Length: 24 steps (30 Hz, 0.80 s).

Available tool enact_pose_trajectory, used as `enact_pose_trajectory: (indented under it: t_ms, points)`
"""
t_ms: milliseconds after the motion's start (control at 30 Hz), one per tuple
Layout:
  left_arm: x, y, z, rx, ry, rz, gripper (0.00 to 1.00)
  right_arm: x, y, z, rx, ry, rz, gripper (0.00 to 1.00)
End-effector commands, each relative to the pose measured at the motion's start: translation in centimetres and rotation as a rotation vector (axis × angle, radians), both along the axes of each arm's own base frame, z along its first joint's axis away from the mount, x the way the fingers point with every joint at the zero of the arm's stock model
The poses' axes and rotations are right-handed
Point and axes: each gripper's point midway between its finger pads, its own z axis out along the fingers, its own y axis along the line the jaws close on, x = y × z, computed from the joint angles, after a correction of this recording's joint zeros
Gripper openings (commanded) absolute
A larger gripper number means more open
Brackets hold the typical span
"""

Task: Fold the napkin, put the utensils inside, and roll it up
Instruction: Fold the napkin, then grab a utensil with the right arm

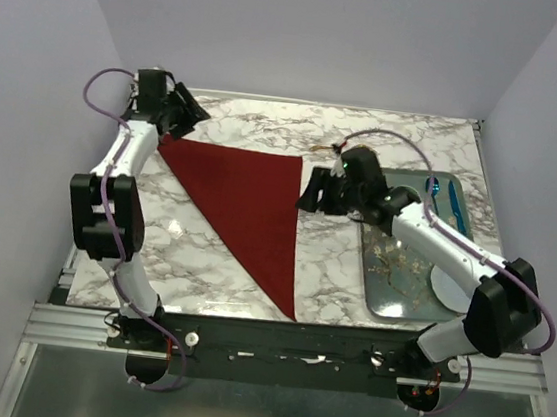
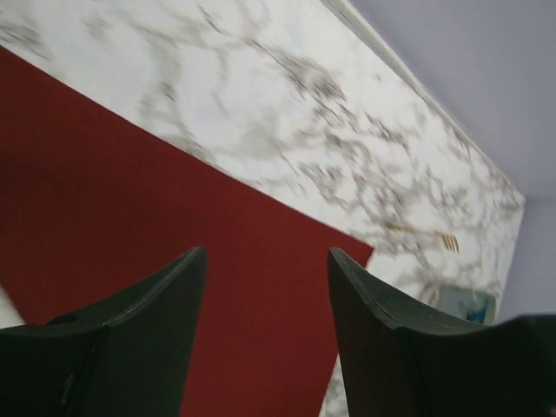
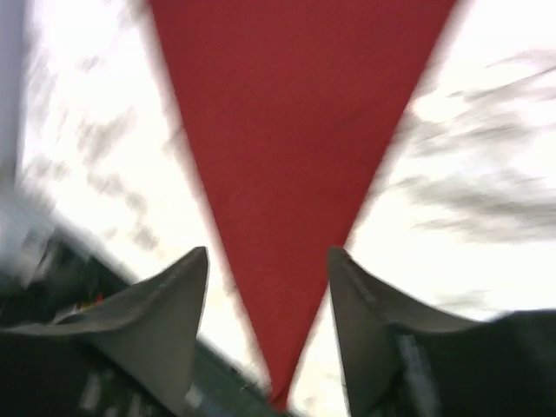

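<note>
The napkin [image 1: 249,200] lies flat as a folded triangle, so neither arm needs a hold on the cloth. The left gripper [image 2: 265,256] has its fingers spread with nothing between them, and red cloth fills the gap below the tips. The right gripper [image 3: 268,254] is equally wide and empty, with a pointed corner of the cloth showing, blurred, between its fingers. A gold fork [image 2: 426,236] lies on bare marble well beyond the left fingertips, near the tray [image 1: 364,269]. It is probably the next thing to fetch, which would explain the open, unloaded fingers.
</note>
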Motion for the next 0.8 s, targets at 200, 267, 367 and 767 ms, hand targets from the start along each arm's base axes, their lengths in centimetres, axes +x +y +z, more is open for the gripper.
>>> enact_pose_trajectory:
  t_ms: [200, 267, 367, 767]
  points:
    - [-13.3, -13.8, 3.5, 0.174, -0.135, -0.324, 0.68, 20.7, -9.3, 2.4, -0.247, -0.061, -0.655, 0.94]
    - [-16.1, -15.3, 2.3, 0.202, -0.115, -0.384, 0.69, 22.7, -10.3, -1.2, -0.288, 0.041, -0.777, 0.96]
    - [-19.4, -16.3, 2.6, 0.203, -0.152, -0.433, 0.69, 26.1, -10.1, -1.6, -0.26, 0.076, -0.915, 0.95]
    - [-25.4, -16.8, 5.1, 0.201, -0.248, -0.5, 0.69, 30.7, -7.6, -8.4, -0.045, 0.231, -1.011, 0.81]
